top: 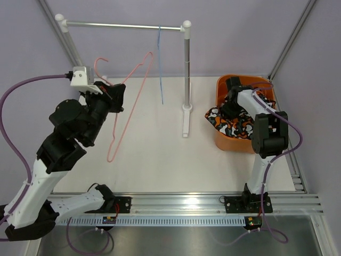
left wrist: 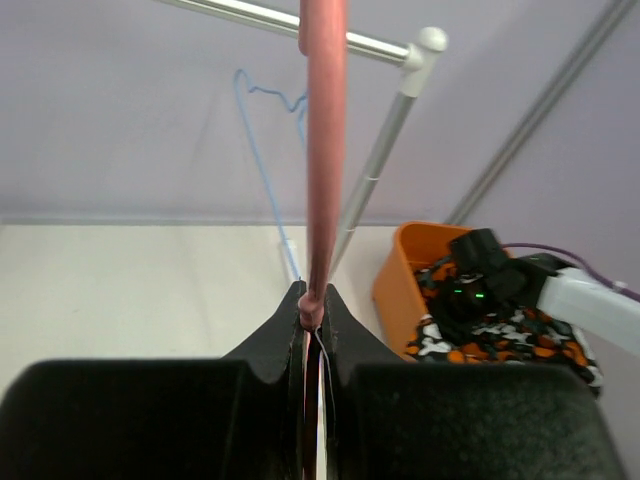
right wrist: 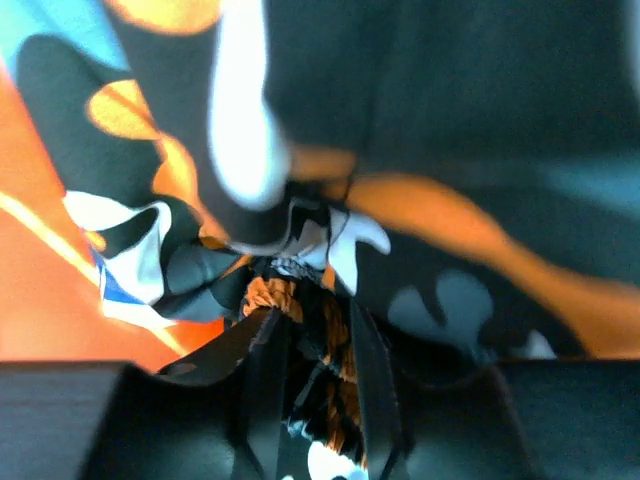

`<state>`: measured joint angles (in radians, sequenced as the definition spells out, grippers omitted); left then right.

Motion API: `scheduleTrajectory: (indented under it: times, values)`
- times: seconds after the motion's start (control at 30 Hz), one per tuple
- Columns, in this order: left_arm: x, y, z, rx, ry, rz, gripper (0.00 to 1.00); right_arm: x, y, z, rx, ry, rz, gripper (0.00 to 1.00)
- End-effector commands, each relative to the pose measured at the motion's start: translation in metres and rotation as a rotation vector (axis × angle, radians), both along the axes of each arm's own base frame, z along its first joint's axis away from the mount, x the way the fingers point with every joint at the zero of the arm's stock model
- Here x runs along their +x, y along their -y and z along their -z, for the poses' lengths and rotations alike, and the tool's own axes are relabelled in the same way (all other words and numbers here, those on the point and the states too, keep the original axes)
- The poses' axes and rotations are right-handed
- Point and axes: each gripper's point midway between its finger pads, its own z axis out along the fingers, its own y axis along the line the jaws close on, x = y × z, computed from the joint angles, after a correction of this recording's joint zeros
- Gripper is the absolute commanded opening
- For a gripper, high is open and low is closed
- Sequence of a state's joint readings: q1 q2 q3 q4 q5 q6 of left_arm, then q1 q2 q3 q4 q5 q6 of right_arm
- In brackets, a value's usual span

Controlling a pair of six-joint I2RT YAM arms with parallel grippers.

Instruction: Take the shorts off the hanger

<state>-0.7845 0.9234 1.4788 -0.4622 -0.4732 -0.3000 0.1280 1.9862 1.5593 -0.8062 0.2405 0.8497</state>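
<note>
The black shorts [top: 234,125], blotched orange and white, are lying crumpled in the orange bin [top: 234,145] at the right edge of the counter [top: 149,160]. One fold is spilling over its left rim.

So the left gripper [left wrist: 313,308] is clamped tight on the pink hanger [left wrist: 325,120]. Its wire runs straight up from the fingertips and out the top of the frame. Behind it a blue hanger [left wrist: 258,150] dangles off the rail [left wrist: 250,12], and the post [left wrist: 385,165] stands just right of the pink wire. Off to the right is the orange bin [left wrist: 395,285] with the black, orange and white shorts [left wrist: 510,335] piled in it, spilling over the near rim. The right arm [left wrist: 585,300] reaches down into the bin, 2 green lights on its dark wrist. Pale table [left wrist: 130,280] underneath.
</note>
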Motion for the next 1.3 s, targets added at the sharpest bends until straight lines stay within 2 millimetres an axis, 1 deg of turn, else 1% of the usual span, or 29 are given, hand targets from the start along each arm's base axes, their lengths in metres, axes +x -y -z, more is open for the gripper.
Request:
scheduleTrajectory:
  times: [0.0, 0.03, 0.07, 0.1, 0.13, 0.2, 0.23, 0.27, 0.3, 0.33, 0.4, 0.47, 0.53, 0.6, 0.63, 0.67, 0.7, 0.73, 0.77, 0.83, 0.87, 0.9, 0.97, 1.0, 1.03, 1.07, 1.17, 1.23, 1.27]
  values:
    - [0.022, -0.016, 0.012, 0.121, -0.073, -0.159, 0.0, 0.004, 0.002, -0.05, 0.007, 0.131, -0.041, 0.43]
    - [0.027, -0.019, 0.01, 0.136, -0.081, -0.171, 0.0, 0.004, 0.0, -0.067, 0.003, 0.19, -0.063, 0.51]
    - [0.031, -0.016, 0.011, 0.142, -0.087, -0.165, 0.0, 0.0, 0.0, -0.075, 0.002, 0.208, -0.07, 0.55]
    - [0.036, -0.014, 0.013, 0.149, -0.096, -0.157, 0.0, 0.003, -0.001, -0.086, 0.004, 0.251, -0.075, 0.58]
    - [0.044, -0.005, 0.016, 0.161, -0.112, -0.129, 0.0, 0.001, 0.0, -0.104, 0.001, 0.295, -0.087, 0.61]
    - [0.054, -0.007, 0.019, 0.169, -0.13, -0.141, 0.0, 0.0, 0.0, -0.121, -0.003, 0.331, -0.102, 0.66]
    - [0.061, -0.002, 0.024, 0.182, -0.143, -0.129, 0.0, -0.001, 0.001, -0.128, -0.012, 0.341, -0.117, 0.69]
    - [0.066, -0.005, 0.022, 0.181, -0.145, -0.141, 0.0, -0.001, 0.001, -0.145, -0.014, 0.377, -0.127, 0.73]
    - [0.069, -0.005, 0.024, 0.185, -0.157, -0.141, 0.0, -0.001, -0.001, -0.152, -0.01, 0.394, -0.145, 0.78]
    - [0.073, -0.004, 0.025, 0.187, -0.167, -0.132, 0.0, -0.003, 0.0, -0.167, -0.018, 0.428, -0.161, 0.81]
    - [0.083, -0.005, 0.028, 0.204, -0.182, -0.146, 0.0, -0.005, -0.001, -0.182, -0.019, 0.463, -0.178, 0.88]
    - [0.091, -0.004, 0.029, 0.205, -0.174, -0.138, 0.0, -0.007, -0.001, -0.2, -0.027, 0.504, -0.194, 0.92]
    - [0.096, 0.0, 0.028, 0.195, -0.174, -0.111, 0.0, -0.012, 0.001, -0.21, -0.037, 0.511, -0.203, 0.97]
    - [0.105, -0.003, 0.028, 0.19, -0.172, -0.115, 0.0, -0.016, 0.003, -0.219, -0.048, 0.52, -0.208, 0.98]
    - [0.108, -0.003, 0.03, 0.194, -0.17, -0.11, 0.0, -0.02, 0.004, -0.229, -0.053, 0.548, -0.21, 0.99]
    - [0.113, -0.008, 0.026, 0.192, -0.151, -0.123, 0.0, -0.024, 0.005, -0.231, -0.055, 0.556, -0.208, 1.0]
    - [0.119, -0.01, 0.027, 0.194, -0.155, -0.126, 0.0, -0.026, 0.006, -0.236, -0.061, 0.575, -0.208, 1.0]
    - [0.121, -0.008, 0.027, 0.189, -0.153, -0.094, 0.0, -0.034, 0.007, -0.243, -0.061, 0.597, -0.211, 0.99]
    - [0.128, -0.014, 0.025, 0.187, -0.14, -0.097, 0.0, -0.035, 0.007, -0.248, -0.057, 0.62, -0.213, 0.99]
    - [0.136, -0.013, 0.027, 0.19, -0.138, -0.06, 0.0, -0.046, 0.004, -0.258, -0.046, 0.659, -0.232, 0.99]
    - [0.141, -0.021, 0.027, 0.191, -0.14, -0.07, 0.0, -0.049, 0.004, -0.262, -0.045, 0.676, -0.235, 0.99]
    - [0.145, -0.023, 0.028, 0.19, -0.139, -0.063, 0.0, -0.051, 0.004, -0.268, -0.042, 0.703, -0.238, 0.99]
    - [0.154, -0.016, 0.027, 0.18, -0.123, 0.016, 0.0, -0.065, 0.004, -0.279, -0.038, 0.763, -0.244, 1.0]
    - [0.155, -0.02, 0.027, 0.176, -0.125, 0.006, 0.0, -0.063, 0.003, -0.282, -0.033, 0.777, -0.249, 0.99]
    - [0.16, -0.017, 0.026, 0.177, -0.113, 0.028, 0.0, -0.069, 0.002, -0.284, -0.03, 0.793, -0.257, 0.99]
    - [0.164, -0.019, 0.027, 0.179, -0.111, 0.026, 0.0, -0.07, 0.001, -0.288, -0.026, 0.816, -0.265, 0.99]
    - [0.175, -0.016, 0.028, 0.203, -0.083, 0.048, 0.0, -0.076, 0.0, -0.293, -0.036, 0.852, -0.287, 0.99]
    - [0.18, -0.016, 0.027, 0.21, -0.065, 0.045, 0.0, -0.079, 0.001, -0.292, -0.045, 0.858, -0.293, 0.99]
    - [0.186, -0.017, 0.03, 0.213, -0.071, 0.036, 0.0, -0.08, -0.001, -0.293, -0.039, 0.866, -0.304, 1.0]
